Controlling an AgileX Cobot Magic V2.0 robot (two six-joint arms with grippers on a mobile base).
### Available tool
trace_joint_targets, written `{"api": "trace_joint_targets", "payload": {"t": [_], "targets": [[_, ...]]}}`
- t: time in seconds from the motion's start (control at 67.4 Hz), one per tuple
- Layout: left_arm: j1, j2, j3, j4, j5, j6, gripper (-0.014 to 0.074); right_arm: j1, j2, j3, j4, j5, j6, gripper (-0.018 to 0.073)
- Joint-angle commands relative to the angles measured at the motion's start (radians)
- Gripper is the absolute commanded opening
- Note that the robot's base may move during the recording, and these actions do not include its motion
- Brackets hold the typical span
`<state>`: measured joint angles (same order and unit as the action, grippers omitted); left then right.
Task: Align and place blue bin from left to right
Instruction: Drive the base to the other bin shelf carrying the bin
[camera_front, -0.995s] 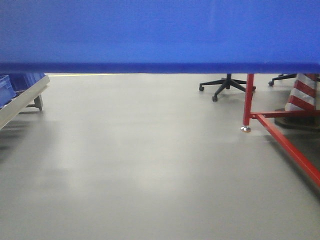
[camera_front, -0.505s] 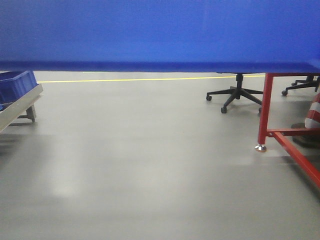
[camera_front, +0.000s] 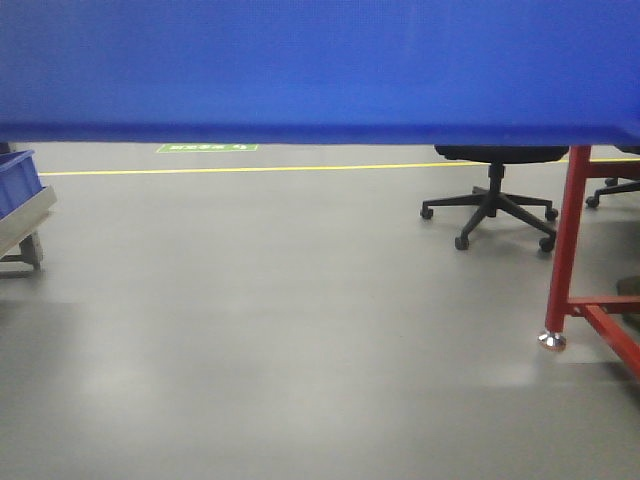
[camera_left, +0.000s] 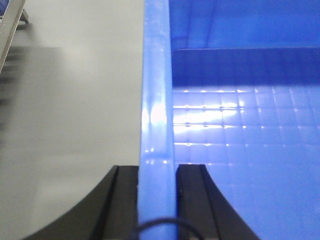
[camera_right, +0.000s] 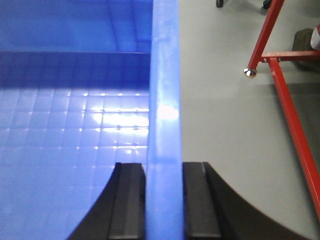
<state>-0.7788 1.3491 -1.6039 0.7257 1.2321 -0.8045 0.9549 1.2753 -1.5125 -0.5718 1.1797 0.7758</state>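
Blue plastic, stiff and slick, the blue bin (camera_front: 320, 70) seems empty and light yet bulky; left gripper (camera_left: 157, 172) and right gripper (camera_right: 164, 170) each clamp one side rim.

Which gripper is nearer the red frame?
Right. The right gripper clamps the right wall of the blue bin, with the red frame standing just beyond that wall. The left gripper clamps the opposite wall, the bin's whole width farther away.
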Motion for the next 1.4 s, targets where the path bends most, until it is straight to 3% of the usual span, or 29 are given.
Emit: {"api": "trace_joint_targets", "payload": {"t": [0.0,1.381], "targets": [[-0.018,-0.005,-0.012,0.021,-0.125,0.000,-0.0111,0.014,-0.007,-0.009,0.006,-0.142,-0.010,-0.0080],[-0.018,-0.005,-0.012,0.029,-0.129,0.000,-0.0111,0.014,-0.007,-0.009,0.006,-0.148,-0.010,-0.0080]]}}
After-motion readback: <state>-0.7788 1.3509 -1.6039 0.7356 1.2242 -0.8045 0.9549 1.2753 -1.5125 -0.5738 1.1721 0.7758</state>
